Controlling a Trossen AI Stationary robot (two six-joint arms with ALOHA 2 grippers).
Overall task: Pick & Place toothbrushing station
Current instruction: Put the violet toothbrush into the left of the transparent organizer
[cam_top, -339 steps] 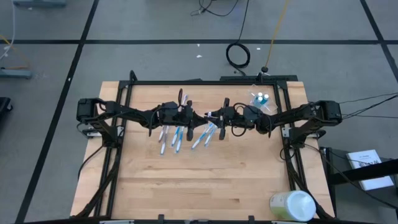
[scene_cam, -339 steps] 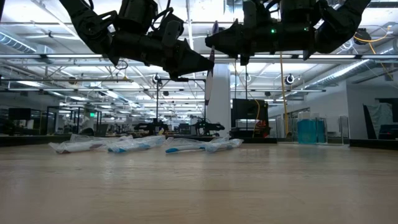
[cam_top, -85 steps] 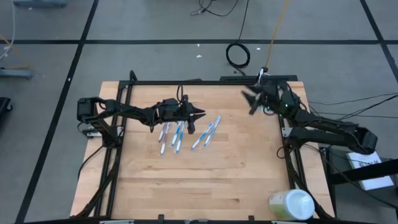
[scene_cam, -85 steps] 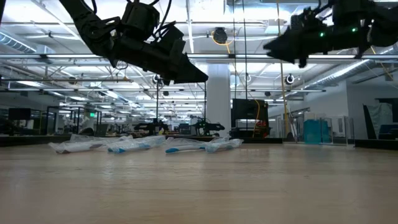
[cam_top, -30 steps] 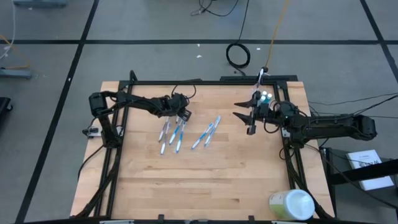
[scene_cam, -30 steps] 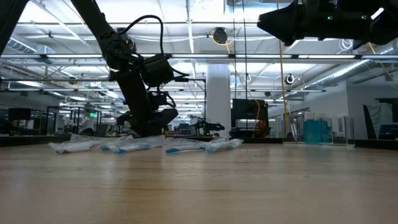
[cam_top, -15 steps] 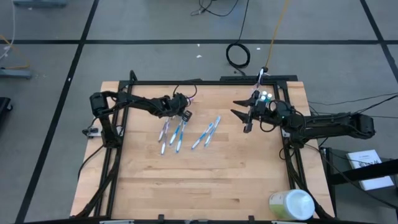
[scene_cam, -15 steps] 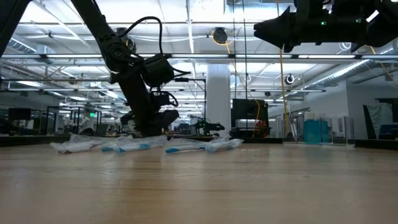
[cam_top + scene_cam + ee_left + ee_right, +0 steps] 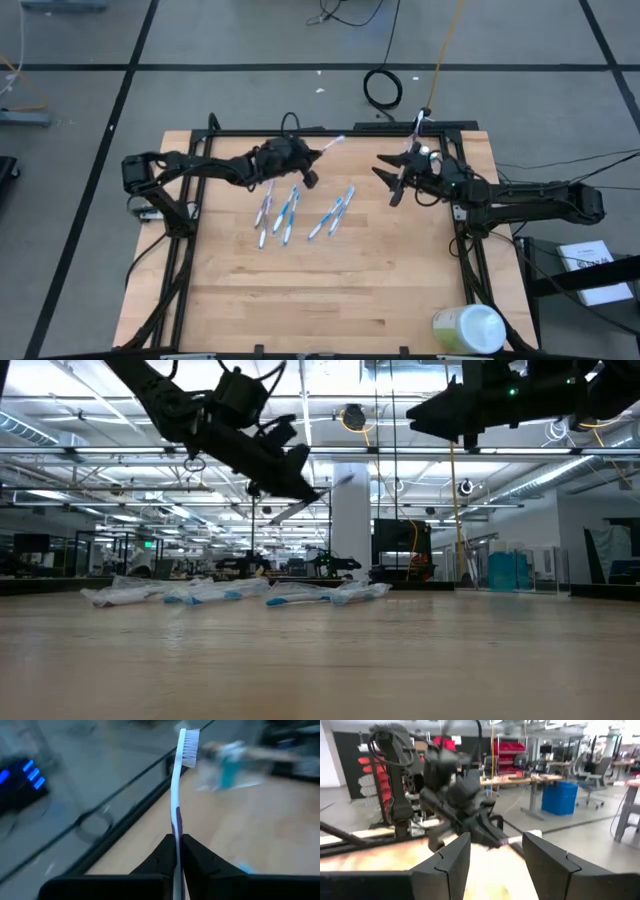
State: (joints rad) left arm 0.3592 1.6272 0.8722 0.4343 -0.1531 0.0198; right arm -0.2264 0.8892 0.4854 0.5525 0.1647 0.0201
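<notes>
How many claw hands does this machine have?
2. The left gripper, up over the far side of the table, is shut on a toothbrush. The right gripper hovers open near the far right corner.

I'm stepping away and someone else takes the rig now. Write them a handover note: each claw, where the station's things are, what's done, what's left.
Left claw: shut on a white and purple toothbrush, raised above the table's back half, bristle end pointing away from the claw.
Right claw: open, empty, in the air beside the clear cup at the back right corner.
Remaining toothbrushes: lying in a loose cluster at mid-table.
Teal-capped tubes: apparently in the cup, mostly hidden by the right arm.
Done: one brush in the cup, a second picked up.
Left: probably carry it to the cup, then the rest.
</notes>
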